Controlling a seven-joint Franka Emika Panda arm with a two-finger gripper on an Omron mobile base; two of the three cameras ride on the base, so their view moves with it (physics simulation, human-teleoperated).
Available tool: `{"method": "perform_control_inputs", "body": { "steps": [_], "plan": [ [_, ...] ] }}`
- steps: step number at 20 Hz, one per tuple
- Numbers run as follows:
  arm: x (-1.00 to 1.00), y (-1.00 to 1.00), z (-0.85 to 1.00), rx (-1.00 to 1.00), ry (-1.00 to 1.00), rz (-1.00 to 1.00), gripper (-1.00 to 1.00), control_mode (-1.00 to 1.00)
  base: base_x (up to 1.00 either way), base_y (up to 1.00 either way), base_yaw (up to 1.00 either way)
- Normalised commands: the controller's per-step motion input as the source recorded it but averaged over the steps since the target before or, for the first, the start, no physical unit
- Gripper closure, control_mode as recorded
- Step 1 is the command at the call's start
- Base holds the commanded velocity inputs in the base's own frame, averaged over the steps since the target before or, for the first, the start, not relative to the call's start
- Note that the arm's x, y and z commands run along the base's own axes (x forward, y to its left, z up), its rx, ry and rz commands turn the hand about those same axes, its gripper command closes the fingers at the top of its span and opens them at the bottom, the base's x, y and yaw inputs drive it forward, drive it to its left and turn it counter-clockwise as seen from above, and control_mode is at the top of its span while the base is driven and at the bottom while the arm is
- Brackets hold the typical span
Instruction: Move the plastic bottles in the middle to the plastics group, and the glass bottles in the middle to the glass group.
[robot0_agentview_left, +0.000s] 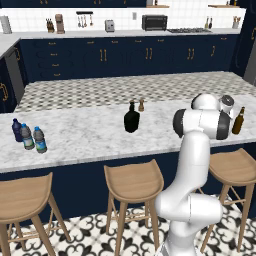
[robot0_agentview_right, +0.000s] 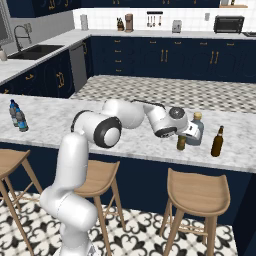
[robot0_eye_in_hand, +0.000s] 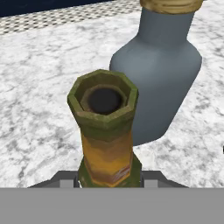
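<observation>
My gripper (robot0_agentview_right: 184, 137) is shut on the slender olive-green bottle (robot0_eye_in_hand: 105, 131) with the yellowish label, held upright low over the marble counter. The bottle (robot0_agentview_right: 181, 143) is right next to the wide grey-blue bottle (robot0_eye_in_hand: 162, 74) with the tan stopper (robot0_agentview_right: 197, 116). The slender dark-brown bottle (robot0_agentview_right: 217, 142) stands a little further right, also seen as the brown bottle (robot0_agentview_left: 238, 121). The squat black bottle (robot0_agentview_left: 132, 120) stands mid-counter. At the far left end stand a dark blue bottle (robot0_agentview_left: 17, 129) and two clear water bottles (robot0_agentview_left: 27, 137), (robot0_agentview_left: 40, 141).
A small brown shaker (robot0_agentview_left: 141, 105) stands just behind the black bottle. Wooden stools (robot0_agentview_left: 134, 181) line the counter's near edge (robot0_agentview_left: 90, 162). My own arm (robot0_agentview_right: 125, 116) lies across the counter between the middle and the right end.
</observation>
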Motion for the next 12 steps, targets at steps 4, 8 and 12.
{"method": "perform_control_inputs", "body": {
  "steps": [4, 8, 12],
  "plan": [
    [0.0, 0.0, 0.0, 0.0, 0.0, 0.0, -1.0, -1.0, 0.0, 0.0, 0.0],
    [0.0, 0.0, 0.0, 0.0, 0.0, 0.0, -1.0, -1.0, 0.0, 0.0, 0.0],
    [0.0, 0.0, 0.11, 0.0, 0.0, 0.0, -1.0, -1.0, 0.0, 0.0, 0.0]
  ]
}}
